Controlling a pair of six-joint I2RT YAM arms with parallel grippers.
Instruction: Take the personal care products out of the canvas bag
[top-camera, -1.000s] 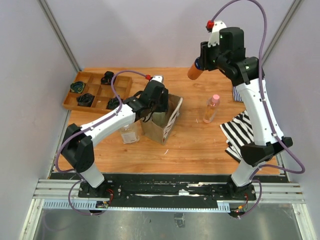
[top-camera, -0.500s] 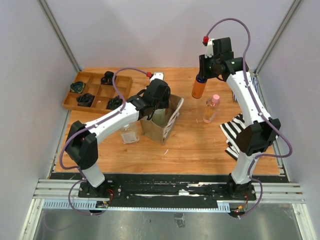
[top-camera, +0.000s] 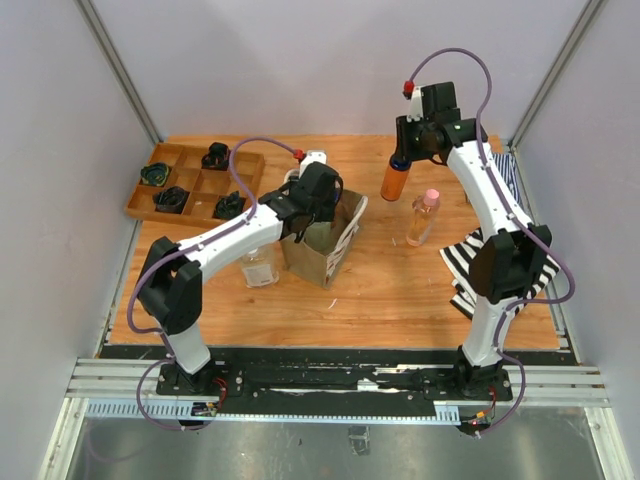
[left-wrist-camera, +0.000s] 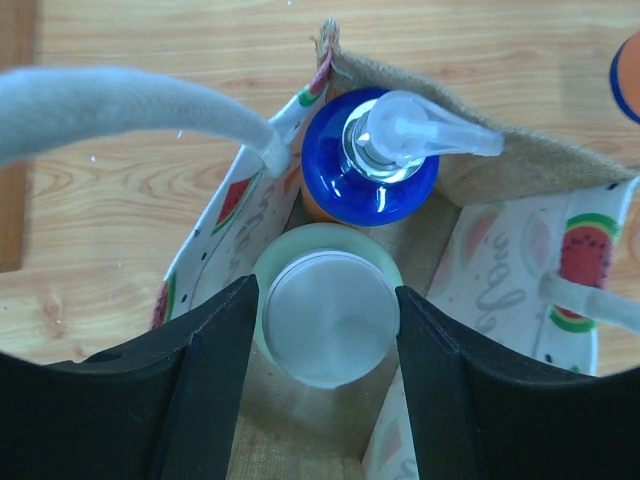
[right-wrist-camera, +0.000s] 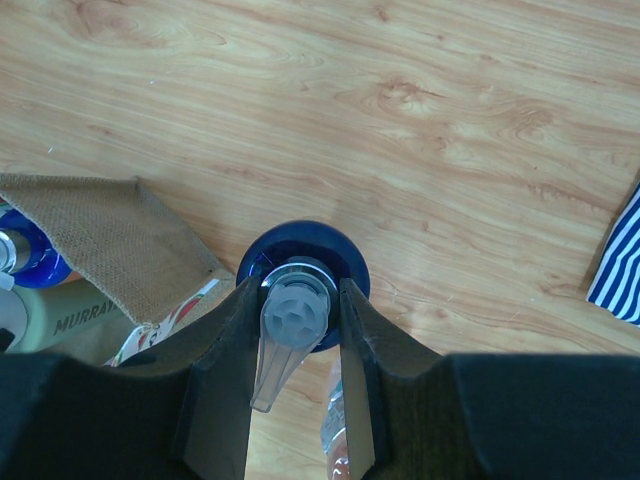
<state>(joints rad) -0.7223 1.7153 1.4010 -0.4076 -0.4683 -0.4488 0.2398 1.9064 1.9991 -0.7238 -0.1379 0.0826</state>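
The canvas bag stands open at mid-table. My left gripper hangs in its mouth, jaws open on either side of a pale green bottle with a silvery cap. A blue-collared pump bottle stands behind it inside the bag. My right gripper is shut on the pump neck of an orange-brown bottle, held upright low over the table at the back; in the right wrist view the gripper clamps that bottle. A pink-capped bottle and a clear bottle stand on the table.
A compartmented wooden tray with small black objects sits at the back left. A black-and-white striped cloth lies at the right edge. The bag's white handle arches across the left wrist view.
My right arm has swung down and back, lowering the orange-brown bottle from high in the air to just beside the pink-capped bottle. My left gripper shifted slightly within the bag's mouth.
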